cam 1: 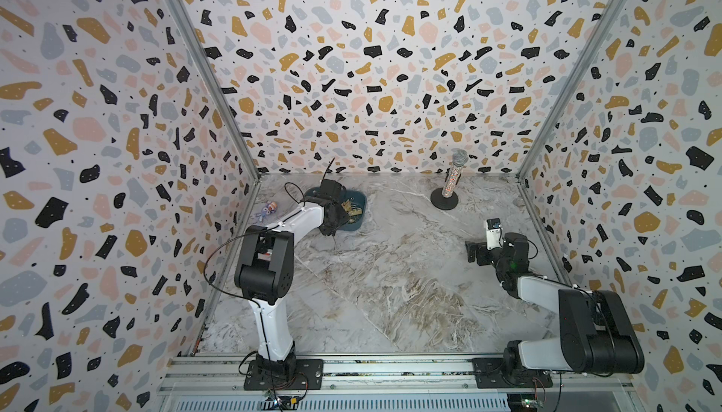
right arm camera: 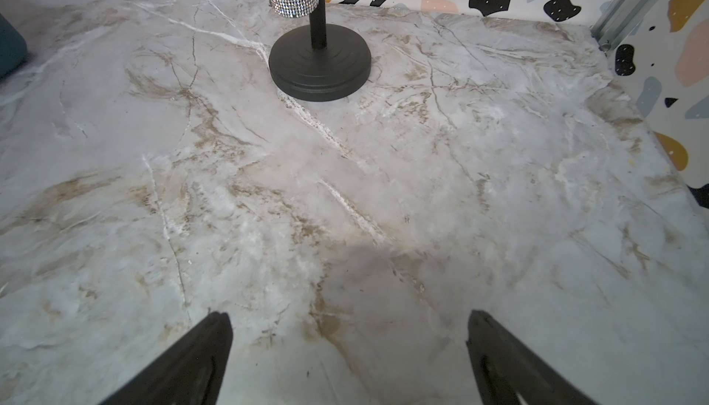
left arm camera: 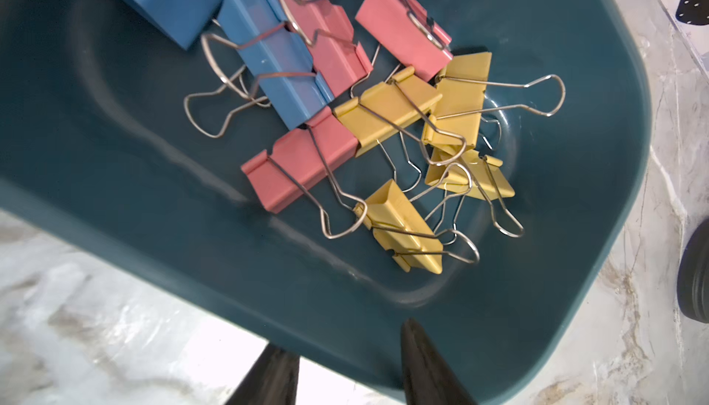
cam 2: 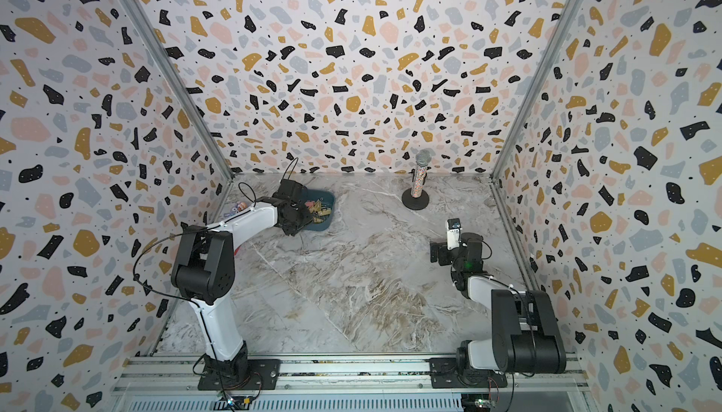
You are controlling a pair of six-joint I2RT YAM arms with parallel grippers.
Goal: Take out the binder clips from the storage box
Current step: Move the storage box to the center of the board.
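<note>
The storage box [left arm camera: 575, 230] is a dark teal tub at the back left of the marble table, seen in both top views [cam 1: 361, 200] [cam 2: 331, 200]. Inside lie the binder clips [left arm camera: 387, 115]: several pink, blue and yellow ones with silver wire handles, heaped together. My left gripper [left arm camera: 343, 334] stands astride the box's near wall. One finger [left arm camera: 422, 364] is inside against the wall and the other passes outside under the rim, with a gap still between them. The right gripper [right arm camera: 347, 316] hovers wide open over bare table at the right [cam 1: 474, 252].
A glittery microphone on a black round stand [cam 1: 449, 191] [right arm camera: 320, 63] rises at the back right. A small purple toy figure [cam 1: 265, 211] lies by the left wall, behind my left arm. One corner of the box [right arm camera: 9, 46] shows in the right wrist view.
</note>
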